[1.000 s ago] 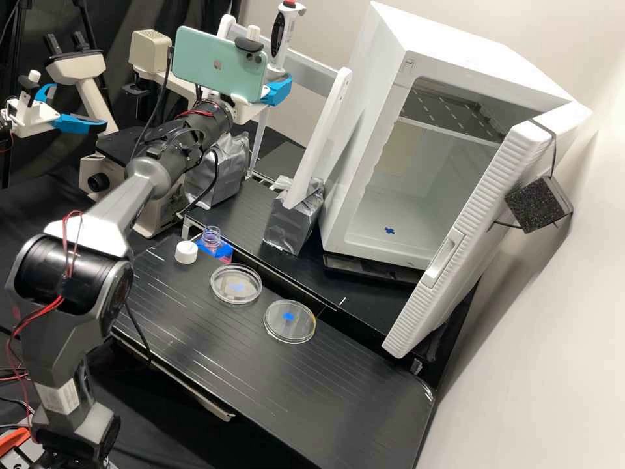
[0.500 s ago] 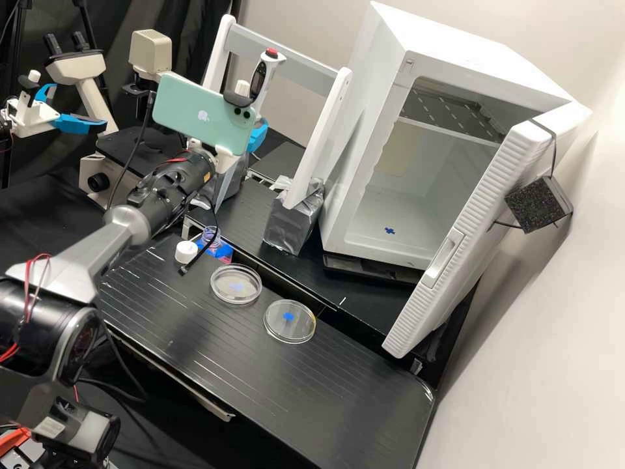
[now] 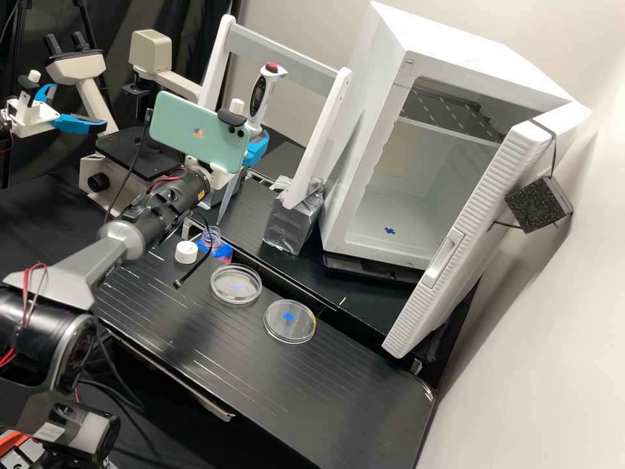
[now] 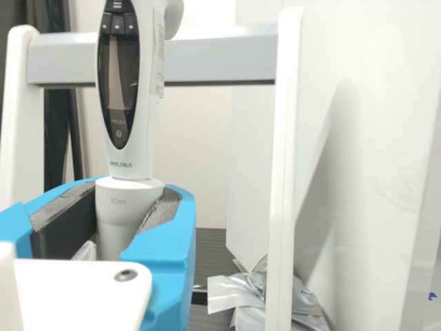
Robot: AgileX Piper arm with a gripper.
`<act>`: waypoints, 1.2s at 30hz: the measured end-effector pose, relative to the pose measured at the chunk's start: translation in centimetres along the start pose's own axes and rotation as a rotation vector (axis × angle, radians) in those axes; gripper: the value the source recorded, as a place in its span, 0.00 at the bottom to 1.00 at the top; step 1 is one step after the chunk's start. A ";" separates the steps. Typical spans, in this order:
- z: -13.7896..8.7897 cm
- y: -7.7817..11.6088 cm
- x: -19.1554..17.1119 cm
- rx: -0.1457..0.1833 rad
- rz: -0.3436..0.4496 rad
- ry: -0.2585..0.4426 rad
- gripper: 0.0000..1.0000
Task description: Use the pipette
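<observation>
Clock refs = high view, 12 away from camera. Near to far: clear dish on black bench, second dish at its 10 o'clock, white cap at 10 from that. Open bottle just off the cap at 2.

Pipette is in the gripper, up and beyond the bottle at 1 o'clock. Long axis runs 1 to 7: red button up at the 1 end, pale tip down toward 7, near the bottle neck. Can't tell tip height. Wrist view: blue fingers closed in around the white collar, dark pads either side, display above them.

Delta vs 0.5 s ago: arm and pipette a bit lower, cable end shifted toward 7. Bigger drop between the two frames before that. Dishes, cap, bottle same spots.

Print: small dark lettering on pipette body and collar, labelled strip on its side; logo on phone.

Farther: white frame behind, foot wrapped in silver tape, then white cabinet, door open, gripper's 3 o'clock.
</observation>
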 end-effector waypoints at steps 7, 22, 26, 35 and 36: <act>-0.1 -0.4 -0.1 0.004 -0.015 0.003 0.00; 1.1 -2.5 -1.0 0.004 -0.053 -0.027 0.00; 1.7 -3.0 -1.4 0.006 -0.020 -0.025 0.00; 2.7 -4.4 -2.7 -0.025 0.062 -0.003 0.00; 2.8 -4.7 -2.8 -0.022 0.069 -0.006 0.00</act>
